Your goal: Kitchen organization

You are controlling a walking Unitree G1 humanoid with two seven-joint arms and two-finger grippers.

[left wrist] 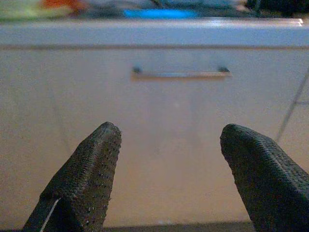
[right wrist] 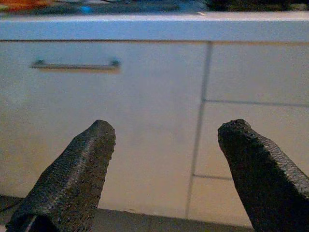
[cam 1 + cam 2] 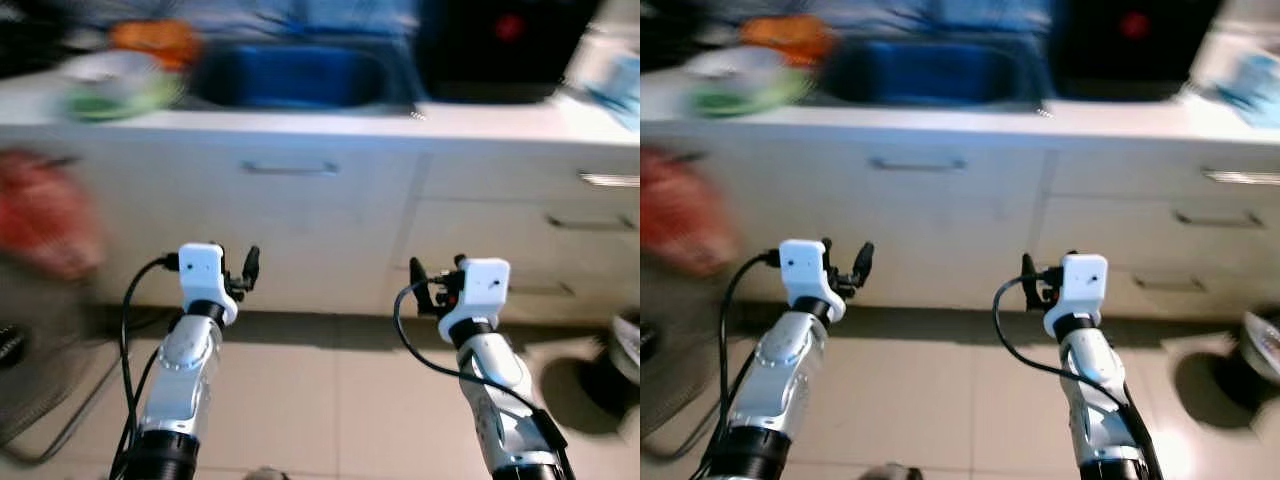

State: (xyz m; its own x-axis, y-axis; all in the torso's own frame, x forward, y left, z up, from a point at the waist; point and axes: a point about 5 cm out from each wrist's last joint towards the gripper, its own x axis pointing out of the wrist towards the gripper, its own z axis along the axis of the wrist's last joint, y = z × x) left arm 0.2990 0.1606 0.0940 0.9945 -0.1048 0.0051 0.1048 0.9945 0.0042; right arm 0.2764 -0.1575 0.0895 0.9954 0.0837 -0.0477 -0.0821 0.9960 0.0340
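Note:
I face a white kitchen counter (image 3: 480, 122) holding a blue sink basin (image 3: 290, 75); the picture is blurred. A white and green bowl (image 3: 115, 85) and an orange thing (image 3: 155, 40) sit at the counter's left. A black appliance (image 3: 500, 50) stands right of the basin. My left gripper (image 3: 243, 270) is raised before the cabinet front, open and holding nothing. My right gripper (image 3: 425, 280) is held level with it, also open with nothing in it. In the left wrist view the fingers (image 1: 91, 169) point at a cabinet handle (image 1: 179, 74).
White cabinet fronts with metal handles (image 3: 290, 168) fill the space below the counter, with drawers (image 3: 590, 222) at the right. A red object (image 3: 40, 215) hangs at the left. A dark round thing (image 3: 625, 350) stands on the tiled floor (image 3: 330, 400) at the right.

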